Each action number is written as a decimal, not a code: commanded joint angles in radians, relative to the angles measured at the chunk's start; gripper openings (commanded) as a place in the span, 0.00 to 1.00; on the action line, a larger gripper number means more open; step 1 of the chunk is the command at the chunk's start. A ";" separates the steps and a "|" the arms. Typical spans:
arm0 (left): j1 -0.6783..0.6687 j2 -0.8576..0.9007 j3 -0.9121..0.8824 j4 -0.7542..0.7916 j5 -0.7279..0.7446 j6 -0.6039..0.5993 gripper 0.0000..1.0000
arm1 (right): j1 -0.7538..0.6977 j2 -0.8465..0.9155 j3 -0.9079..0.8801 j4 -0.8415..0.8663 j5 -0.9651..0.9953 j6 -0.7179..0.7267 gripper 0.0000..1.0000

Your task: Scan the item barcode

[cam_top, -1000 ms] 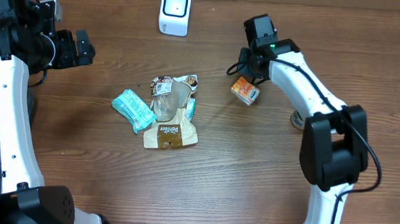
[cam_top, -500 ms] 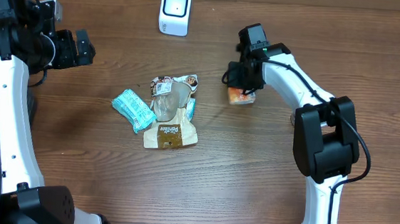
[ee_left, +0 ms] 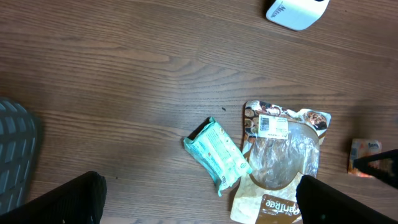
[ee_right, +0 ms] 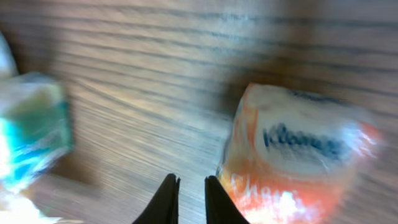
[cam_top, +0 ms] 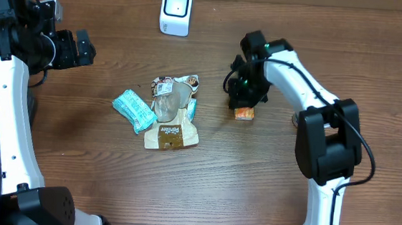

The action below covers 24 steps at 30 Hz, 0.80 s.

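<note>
Orange Kleenex tissue pack is what we're calling the item here, and it's lying flat on the wooden table, right of the pile and well apart from the white barcode scanner at the far edge. The right gripper hangs right over it, but in the wrist view the fingertips are nearly together with just a sliver of gap, nothing in between, and the pack sits just beside them. So it isn't held. Our read: nothing shows a scan done, and the pack needs to be grabbed, carried to the scanner and turned barcode-first. We can't see the barcode from any view. The pile itself, a teal packet and a brown snack pouch with a clear window, looks untouched. The left gripper is parked off to the side, jaws wide apart and empty.
</note>
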 commanded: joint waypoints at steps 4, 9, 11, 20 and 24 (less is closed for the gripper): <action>0.003 0.003 0.023 0.002 0.001 -0.016 1.00 | -0.062 -0.185 0.146 -0.080 0.074 0.127 0.27; 0.003 0.003 0.023 0.002 0.001 -0.016 1.00 | -0.134 -0.182 0.089 -0.137 0.067 0.180 0.41; 0.003 0.003 0.023 0.002 0.001 -0.016 1.00 | -0.146 -0.179 0.031 -0.125 0.058 0.179 0.41; 0.003 0.003 0.023 0.002 0.001 -0.016 1.00 | -0.145 -0.171 -0.247 0.080 -0.030 0.174 0.41; 0.003 0.003 0.023 0.002 0.001 -0.016 1.00 | -0.145 -0.171 -0.341 0.185 -0.078 0.183 0.41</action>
